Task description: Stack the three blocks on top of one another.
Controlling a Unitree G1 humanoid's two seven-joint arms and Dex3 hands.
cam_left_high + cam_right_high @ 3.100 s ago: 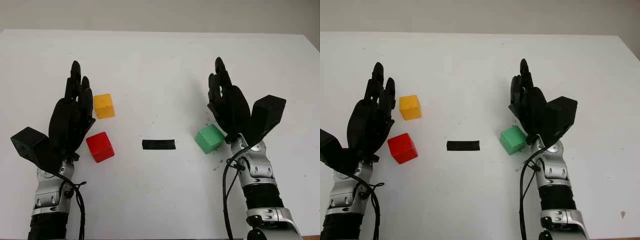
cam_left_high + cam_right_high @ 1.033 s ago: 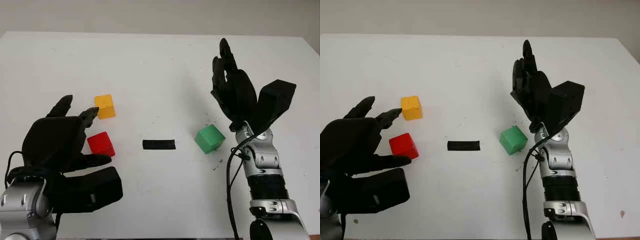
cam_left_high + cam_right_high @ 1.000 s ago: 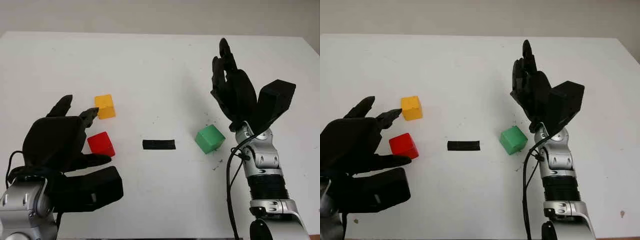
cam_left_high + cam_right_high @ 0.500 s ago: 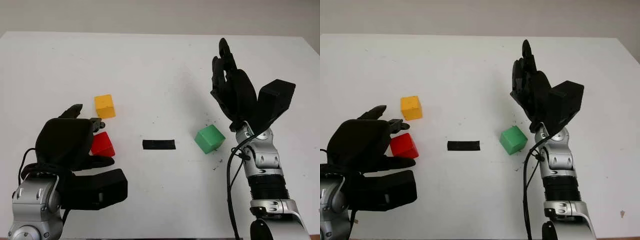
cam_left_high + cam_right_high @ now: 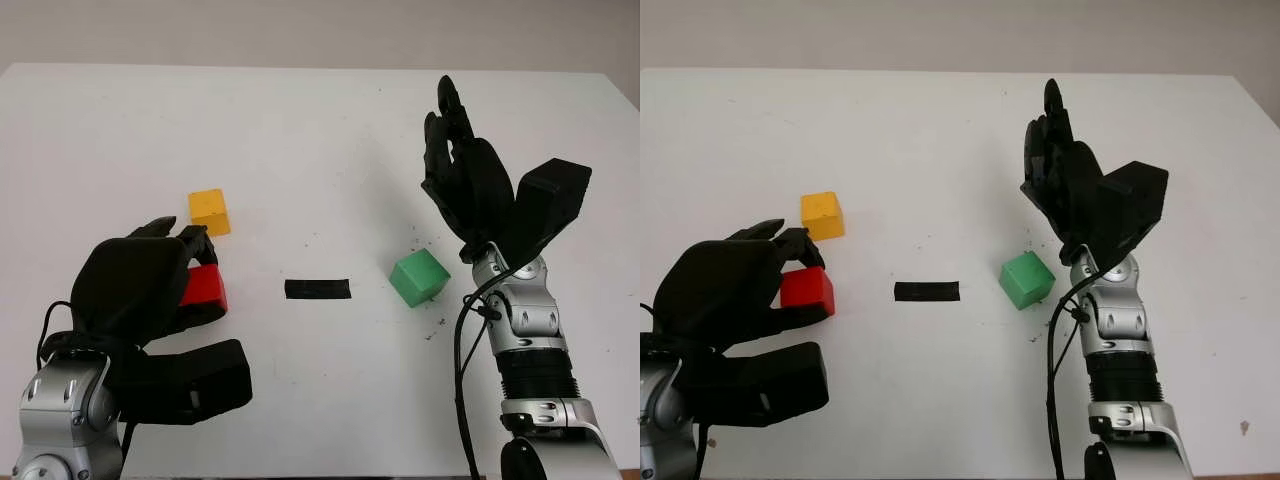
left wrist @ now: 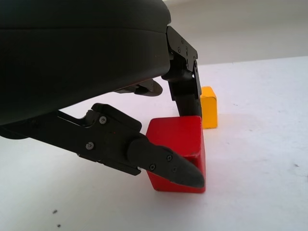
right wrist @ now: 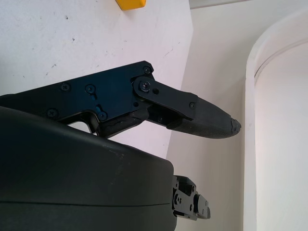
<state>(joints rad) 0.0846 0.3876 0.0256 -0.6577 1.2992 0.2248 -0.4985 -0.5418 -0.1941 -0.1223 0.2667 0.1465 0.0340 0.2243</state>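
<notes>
Three fingers of left hand [image 5: 150, 290] pinch red block [image 5: 204, 291]; lift straight, keep level, clear yellow block [image 5: 209, 212]. Right hand [image 5: 470, 195] open, idle.

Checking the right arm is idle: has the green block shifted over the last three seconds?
No. The green block sits equally far right of the black tape strip as before.
</notes>
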